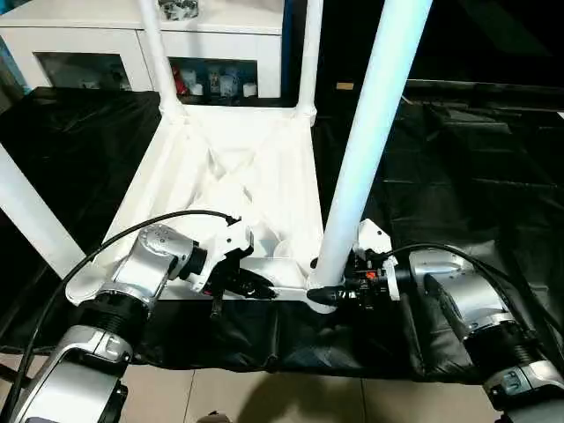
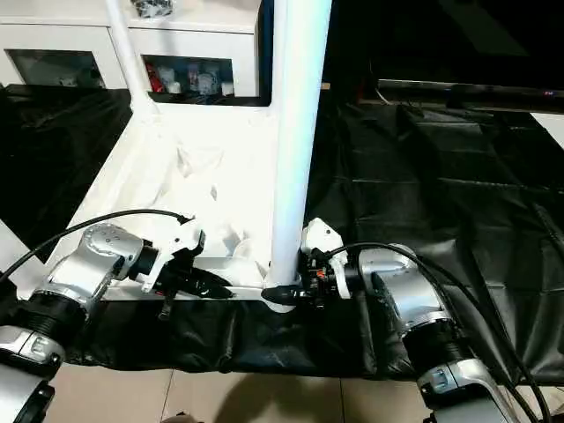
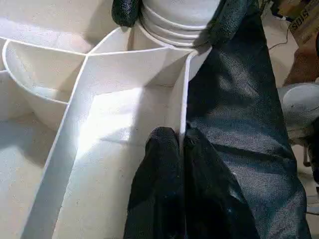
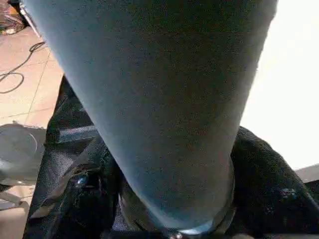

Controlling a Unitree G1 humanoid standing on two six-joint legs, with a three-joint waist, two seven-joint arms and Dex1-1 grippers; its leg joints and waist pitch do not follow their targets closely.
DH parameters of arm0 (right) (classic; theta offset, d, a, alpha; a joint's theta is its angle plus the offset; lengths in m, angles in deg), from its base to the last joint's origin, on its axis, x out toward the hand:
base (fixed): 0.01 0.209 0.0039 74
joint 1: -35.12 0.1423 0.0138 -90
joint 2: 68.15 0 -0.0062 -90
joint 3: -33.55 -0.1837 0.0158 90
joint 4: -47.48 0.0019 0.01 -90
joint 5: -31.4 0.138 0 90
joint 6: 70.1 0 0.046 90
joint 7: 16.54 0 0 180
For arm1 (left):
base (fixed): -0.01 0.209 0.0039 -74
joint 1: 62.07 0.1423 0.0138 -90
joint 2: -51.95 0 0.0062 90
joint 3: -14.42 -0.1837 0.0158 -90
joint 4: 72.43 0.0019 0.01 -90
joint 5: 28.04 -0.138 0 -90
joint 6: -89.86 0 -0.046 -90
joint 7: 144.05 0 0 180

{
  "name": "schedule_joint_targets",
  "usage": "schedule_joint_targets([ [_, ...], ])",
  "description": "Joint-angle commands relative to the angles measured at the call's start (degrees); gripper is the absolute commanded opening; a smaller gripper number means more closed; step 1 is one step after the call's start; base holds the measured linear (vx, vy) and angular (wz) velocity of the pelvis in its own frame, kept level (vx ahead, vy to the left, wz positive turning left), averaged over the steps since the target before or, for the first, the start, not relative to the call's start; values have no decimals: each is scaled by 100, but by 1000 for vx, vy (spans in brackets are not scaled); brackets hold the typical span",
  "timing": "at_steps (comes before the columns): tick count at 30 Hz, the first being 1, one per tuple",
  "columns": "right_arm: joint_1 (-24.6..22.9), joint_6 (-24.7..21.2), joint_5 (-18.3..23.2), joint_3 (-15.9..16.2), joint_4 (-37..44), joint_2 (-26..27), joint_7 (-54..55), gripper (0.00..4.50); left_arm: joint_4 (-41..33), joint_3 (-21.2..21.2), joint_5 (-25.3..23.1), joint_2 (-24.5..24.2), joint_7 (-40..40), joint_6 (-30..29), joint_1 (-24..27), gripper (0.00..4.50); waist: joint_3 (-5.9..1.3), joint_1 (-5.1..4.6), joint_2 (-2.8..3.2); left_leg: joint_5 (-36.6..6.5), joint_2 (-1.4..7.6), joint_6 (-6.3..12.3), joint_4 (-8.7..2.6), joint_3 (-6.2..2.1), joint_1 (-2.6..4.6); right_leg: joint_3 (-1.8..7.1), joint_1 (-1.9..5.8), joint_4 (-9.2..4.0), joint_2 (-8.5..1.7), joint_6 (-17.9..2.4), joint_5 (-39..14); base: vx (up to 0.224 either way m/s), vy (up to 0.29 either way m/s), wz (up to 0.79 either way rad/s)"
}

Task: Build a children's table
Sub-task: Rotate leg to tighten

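Clamped black fingers (image 3: 164,164) of our left gripper (image 1: 251,284) are pinching the thin near wall of the tabletop (image 1: 238,167), one finger inside the rib and one outside against the black sheet (image 1: 458,167). We judge this is pinning the tabletop so it cannot slide while the leg is being worked.

Our right gripper (image 1: 339,291) is wrapping its fingers (image 4: 269,184) around the base of the near-right leg (image 1: 370,132), right at the corner socket (image 3: 179,27), grasping low because that is where the leg is being seated.

Outward from there, the tabletop is lying underside-up on the covered surface, ribs showing. Two far legs (image 1: 157,53) are standing in their sockets, and another leg (image 1: 31,216) is rising at the near left. Behind is standing a white cabinet (image 1: 88,40).
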Motion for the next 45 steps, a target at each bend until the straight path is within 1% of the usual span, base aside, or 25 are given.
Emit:
schedule_joint_targets([
  [1,-138,-38,-14,243,46,228,83,272,29,6,219,242,-134,23,-87,0,-331,-15,-64,-755,201,404,-321,-38,-18,339,295,-456,-445,-1020,-1242,0,0,0],
  [2,-152,43,-57,189,-7,297,291,272,77,40,184,277,-285,36,-103,0,-330,-16,-63,-777,206,386,-324,-40,-15,340,293,-459,-451,-998,-1302,0,0,0],
  [3,-93,231,-243,-18,-316,549,1158,271,176,156,128,409,-730,30,-162,0,-309,-21,-49,-872,194,344,-330,-41,-16,340,279,-494,-460,-931,-1541,0,0,0],
  [4,-75,261,-276,-60,-382,596,1324,271,188,177,125,436,-805,18,-174,0,-278,-56,-52,-1077,181,238,-358,-50,12,328,254,-555,-463,-834,-1990,0,0,0],
  [5,-14,287,-398,-257,-614,793,2099,270,245,248,73,558,-1185,-8,-224,0,-282,-73,-63,-1135,178,172,-365,-62,12,324,268,-561,-472,-777,-2181,0,0,0],
  [6,7,260,-446,-350,-694,876,2446,270,270,273,39,613,-1364,-12,-246,0,-255,-123,-53,-1316,172,81,-386,-75,41,319,238,-615,-471,-673,-2578,0,0,0],
  [8,36,233,-470,-511,-779,1052,2990,269,306,317,-9,774,-1726,-33,-294,0,-264,-196,-64,-1456,171,38,-397,-108,30,300,271,-637,-475,-542,-2842,0,0,0],
  [9,62,216,-457,-631,-844,1201,3361,269,311,340,-35,900,-1973,-59,-318,0,-263,-212,-49,-1494,184,51,-394,-95,66,326,218,-651,-466,-540,-2772,0,0,0],
  [10,81,238,-454,-698,-894,1360,3659,269,299,343,-51,1047,-2179,-94,-334,0,-252,-223,-59,-1528,172,66,-387,-87,82,331,199,-669,-465,-553,-2790,0,0,0],
  [12,103,223,-439,-763,-941,1510,3926,269,286,348,-61,1183,-2369,-128,-345,0,-283,-231,-57,-1386,161,93,-383,-90,52,338,236,-626,-464,-596,-2611,0,0,0],
  [15,232,99,-436,-925,-1098,1930,4669,269,248,352,-88,1537,-2831,-158,-354,0,-316,-259,-51,-961,164,176,-369,-68,9,358,265,-541,-441,-819,-1737,0,0,0],
  [17,312,343,-549,-910,-1182,2160,4967,325,248,286,-147,1698,-2981,-79,-343,0,-340,-269,-41,-774,151,205,-351,-61,-15,353,295,-492,-436,-936,-1321,0,0,0],
  [20,323,388,-527,-921,-1175,2176,4951,339,240,282,-135,1713,-2963,-69,-330,0,-346,-267,-43,-669,148,342,-332,-48,-19,357,307,-463,-425,-1032,-953,0,0,0],
  [22,365,517,-485,-917,-1102,2006,4684,375,147,205,-117,1573,-2690,17,-236,0,-334,-267,-41,-723,155,380,-339,-49,-16,352,313,-468,-430,-1050,-983,0,0,0],
  [23,365,517,-485,-917,-1102,2006,4684,375,147,205,-117,1573,-2690,17,-236,0,-335,-267,-40,-779,157,391,-336,-46,-14,353,314,-476,-430,-1046,-1043,0,0,0],
  [25,348,578,-487,-778,-955,1654,4012,394,116,209,-59,1365,-2345,114,-169,0,-335,-261,-44,-750,164,450,-329,-48,-29,352,321,-470,-433,-1055,-1010,0,0,0],
  [29,264,666,-463,-578,-771,1259,3151,394,70,207,7,1132,-1863,266,-91,0,-325,-260,-66,-753,165,484,-325,-43,-34,355,323,-473,-437,-1079,-1040,0,0,0],
  [32,155,574,-272,-462,-491,999,2384,394,89,162,24,919,-1494,375,-76,0,-330,-215,-51,-751,180,551,-318,-39,-28,353,319,-459,-425,-1078,-990,0,0,0],
  [35,120,528,-202,-431,-401,922,2158,394,109,144,14,855,-1401,429,-80,0,-368,-160,-51,-540,198,576,-294,-41,-45,350,328,-389,-425,-1151,-614,0,0,0],
  [36,67,495,-136,-365,-271,803,1854,394,111,111,22,749,-1193,466,-77,0,-367,-124,-72,-465,197,616,-285,-36,-53,345,324,-371,-423,-1177,-495,0,0,0],
  [37,32,455,-87,-311,-186,719,1633,394,108,91,33,670,-1037,471,-77,0,-359,-116,-59,-494,205,618,-289,-27,-43,346,303,-371,-420,-1208,-487,0,0,0],
  [39,-32,389,-7,-185,-38,542,1181,361,103,39,48,498,-699,484,-80,0,-363,-82,-68,-553,197,628,-282,-24,-44,344,315,-370,-424,-1194,-523,0,0,0],
  [41,-66,341,28,-83,40,425,881,358,98,-20,43,363,-437,450,-85,0,-365,-82,-60,-542,206,641,-283,-29,-52,341,312,-360,-421,-1192,-484,0,0,0],
  [42,-78,320,43,-33,67,365,715,332,100,-52,37,292,-296,433,-89,0,-368,-80,-55,-536,214,627,-280,-28,-39,341,301,-348,-424,-1228,-421,0,0,0],
  [45,-84,289,8,98,121,259,378,316,120,-171,-12,91,102,412,-98,0,-356,-71,-38,-615,207,569,-285,-30,-40,339,300,-359,-428,-1268,-481,0,0,0],
])
